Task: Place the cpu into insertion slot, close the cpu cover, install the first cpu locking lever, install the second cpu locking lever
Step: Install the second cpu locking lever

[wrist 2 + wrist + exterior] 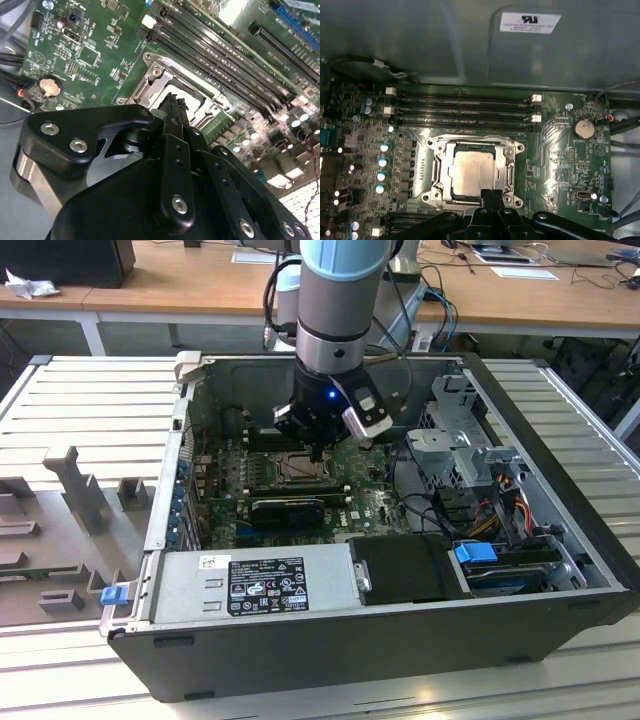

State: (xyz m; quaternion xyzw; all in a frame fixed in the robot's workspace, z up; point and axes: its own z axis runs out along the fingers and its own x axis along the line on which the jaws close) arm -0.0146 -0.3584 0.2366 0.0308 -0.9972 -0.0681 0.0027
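1. In the exterior view, my hand (316, 448) hangs inside the open computer case (560, 610), directly over the insertion slot (298, 469) on the green motherboard (375, 502). The case sits on a ribbed table (80, 400).

2. In the second wrist view, my fingers (173, 111) are pressed together into one narrow tip, pinching nothing, just above the near edge of the slot (170, 85). The memory slots (210, 45) run alongside, beyond the socket.

3. In the first wrist view, the cpu (472, 171) lies flat and square in the slot (437, 172), its pale top showing through the opening of the cpu cover (510, 170), which looks lowered around it. My fingertips (491, 196) sit at the socket's near edge; I cannot tell whether they touch it.

4. I judge the chip is placed and the cover-and-lever work is in hand. To do it well, I should push only on metal, keep the tip off the chip's top, and press straight and slowly so nothing slips onto the board.
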